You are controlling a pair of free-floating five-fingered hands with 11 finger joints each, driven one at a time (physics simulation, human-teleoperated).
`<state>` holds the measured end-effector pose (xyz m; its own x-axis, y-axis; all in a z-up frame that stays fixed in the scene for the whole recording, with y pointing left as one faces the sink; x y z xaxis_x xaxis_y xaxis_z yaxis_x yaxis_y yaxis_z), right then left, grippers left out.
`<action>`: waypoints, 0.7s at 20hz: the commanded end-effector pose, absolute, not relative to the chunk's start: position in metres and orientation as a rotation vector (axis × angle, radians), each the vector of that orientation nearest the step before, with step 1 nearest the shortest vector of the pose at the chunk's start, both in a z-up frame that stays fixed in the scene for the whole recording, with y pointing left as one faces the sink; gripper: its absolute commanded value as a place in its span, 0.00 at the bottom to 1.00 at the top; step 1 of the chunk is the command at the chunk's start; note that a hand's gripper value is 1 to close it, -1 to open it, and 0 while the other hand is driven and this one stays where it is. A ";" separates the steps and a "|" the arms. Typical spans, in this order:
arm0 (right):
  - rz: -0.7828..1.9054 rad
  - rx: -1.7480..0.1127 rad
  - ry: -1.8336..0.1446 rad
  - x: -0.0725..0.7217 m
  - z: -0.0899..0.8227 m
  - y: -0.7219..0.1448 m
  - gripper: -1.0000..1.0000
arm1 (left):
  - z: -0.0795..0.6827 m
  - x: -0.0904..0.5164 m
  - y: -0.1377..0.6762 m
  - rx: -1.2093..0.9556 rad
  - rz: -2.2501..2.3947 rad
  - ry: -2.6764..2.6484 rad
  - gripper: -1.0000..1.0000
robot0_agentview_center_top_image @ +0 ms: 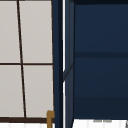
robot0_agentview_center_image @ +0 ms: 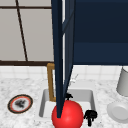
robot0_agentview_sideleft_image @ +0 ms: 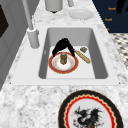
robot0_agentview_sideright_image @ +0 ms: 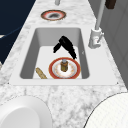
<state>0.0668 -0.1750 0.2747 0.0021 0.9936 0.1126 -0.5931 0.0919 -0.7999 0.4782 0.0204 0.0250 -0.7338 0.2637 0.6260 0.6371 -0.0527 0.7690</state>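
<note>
Left side view: a hand point(robot0_agentview_sideleft_image: 62, 45) is hovering in the sink point(robot0_agentview_sideleft_image: 100, 60), arched just above a small brown jar point(robot0_agentview_sideleft_image: 63, 58) that is standing upright on the red-rimmed plate point(robot0_agentview_sideleft_image: 55, 67); can't tell whether its fingers are touching the jar. A wooden stick point(robot0_agentview_sideleft_image: 82, 56) is lying beside the plate. Front view: right hand point(robot0_agentview_center_image: 90, 116) is hanging at the sink's front right, fingers curled, holding nothing.

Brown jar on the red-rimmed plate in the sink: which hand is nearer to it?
Left. The left hand arches just above the brown jar, which stands on the red-rimmed plate. The right hand hangs apart from both, farther right in the front view.
</note>
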 end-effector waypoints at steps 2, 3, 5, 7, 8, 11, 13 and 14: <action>1.390 -0.644 -0.804 0.067 0.275 -0.175 0.50 | 0.025 0.468 0.045 -0.919 -1.802 -2.035 0.00; 1.390 -0.644 -0.804 0.067 0.275 -0.175 0.50 | 0.025 0.466 0.050 -0.919 -1.804 -2.038 0.00; 1.390 -0.644 -0.804 0.067 0.275 -0.175 0.50 | 0.027 0.460 0.059 -0.925 -1.804 -2.046 0.00; 1.390 -0.644 -0.804 0.067 0.275 -0.175 0.50 | 0.028 0.456 0.070 -0.933 -1.800 -2.050 0.00; 1.390 -0.644 -0.804 0.067 0.275 -0.175 0.50 | 0.030 0.456 0.075 -0.944 -1.787 -2.051 0.00; 1.390 -0.644 -0.804 0.067 0.275 -0.175 0.50 | 0.033 0.455 0.090 -0.962 -1.767 -2.044 0.00; 1.390 -0.644 -0.804 0.067 0.275 -0.175 0.50 | 0.034 0.453 0.100 -0.963 -1.762 -2.049 0.00; 1.390 -0.644 -0.804 0.067 0.275 -0.175 0.50 | 0.035 0.451 0.105 -0.964 -1.759 -2.054 0.00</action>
<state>0.0668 -0.1750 0.2747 0.0021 0.9936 0.1126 -0.5931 0.0919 -0.7999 0.4541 0.0909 0.0323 -0.7308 0.2920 0.6170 0.6367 -0.0345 0.7704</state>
